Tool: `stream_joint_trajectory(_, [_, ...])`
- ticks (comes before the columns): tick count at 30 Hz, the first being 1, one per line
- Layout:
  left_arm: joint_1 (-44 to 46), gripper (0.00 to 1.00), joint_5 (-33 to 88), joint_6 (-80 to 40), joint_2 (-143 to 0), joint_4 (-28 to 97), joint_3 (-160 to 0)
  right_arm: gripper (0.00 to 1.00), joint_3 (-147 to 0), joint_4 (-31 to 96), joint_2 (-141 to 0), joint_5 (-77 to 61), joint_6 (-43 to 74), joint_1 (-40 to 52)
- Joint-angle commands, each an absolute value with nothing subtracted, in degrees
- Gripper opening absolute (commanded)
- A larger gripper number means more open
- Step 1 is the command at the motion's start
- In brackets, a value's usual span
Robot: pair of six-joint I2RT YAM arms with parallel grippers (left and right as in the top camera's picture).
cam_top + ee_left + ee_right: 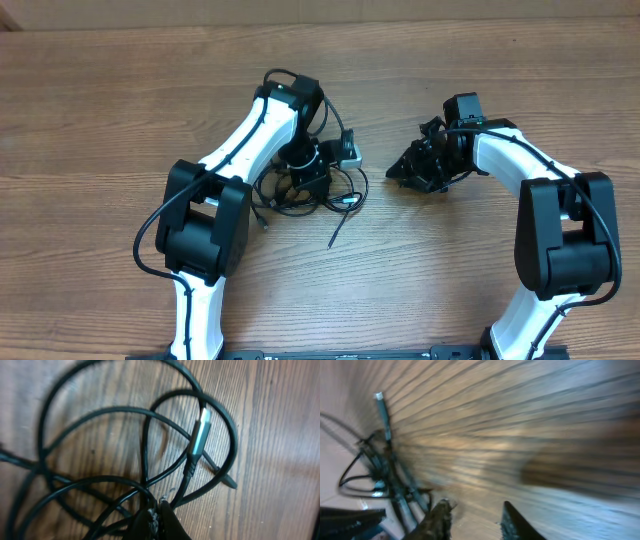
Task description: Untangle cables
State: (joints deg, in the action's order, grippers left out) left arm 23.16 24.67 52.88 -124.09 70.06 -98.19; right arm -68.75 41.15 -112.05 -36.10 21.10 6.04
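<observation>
Overhead, the cables point(318, 192) are lying tangled on the table point(100, 100) beneath the left gripper point(303, 172); the right gripper point(405, 172) is hanging apart to their right; at the left wrist, pressed-together jaws are hanging empty above the cables; at the right wrist, jaws are standing spread, holding nothing.

Right gripper point(474, 510) stands parted; cables point(385, 475), seemingly tangled, lie left.

Wood-grain table point(100, 100) bears black cables point(340, 200) in one looped tangle. From the tangle a loose end trails toward the front edge, seemingly lying flat.
</observation>
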Motion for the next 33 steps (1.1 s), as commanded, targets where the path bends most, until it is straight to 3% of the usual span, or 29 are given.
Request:
stream_joint_trajectory(1, [23.2,0.04,25.5,49.6,-124.8,71.2,-102.3,0.36,-68.6,40.9,-112.2,-43.7,21.0,6.1])
stream_joint_trajectory(8, [23.2,0.04,25.3,49.7,-124.8,73.1,-103.3,0.42,-68.6,41.0,-112.2,-49.0,21.0,6.5])
stream_joint_trajectory(9, [23.2,0.08,24.6,49.7,-124.8,73.8,-103.3,0.42,-68.6,41.0,-112.2,-49.0,21.0,6.5])
stream_joint_trajectory(11, [23.2,0.25,22.4,49.9,-124.8,74.9,-103.2,0.43,-68.6,41.0,-112.2,-49.0,21.0,6.5])
stream_joint_trajectory(13, [23.2,0.29,20.6,51.7,-124.8,75.9,-103.2,0.43,-68.6,41.0,-112.2,-48.9,21.0,6.5])
stream_joint_trajectory(17, [23.2,0.50,21.3,57.9,-124.8,76.5,-102.0,0.43,-68.6,41.0,-112.2,-48.9,21.0,6.5])
stream_joint_trajectory(20, [23.2,0.60,24.4,62.4,-124.8,75.8,-100.2,0.44,-68.6,41.0,-112.2,-48.4,21.0,6.5])
stream_joint_trajectory(27, [23.2,0.59,26.2,63.5,-124.8,66.8,-94.7,0.44,-68.6,40.9,-112.2,-46.8,21.0,6.5])
stream_joint_trajectory(33, [23.2,0.55,26.9,63.4,-124.8,66.1,-93.9,0.45,-68.6,41.0,-112.2,-46.2,21.0,6.5])
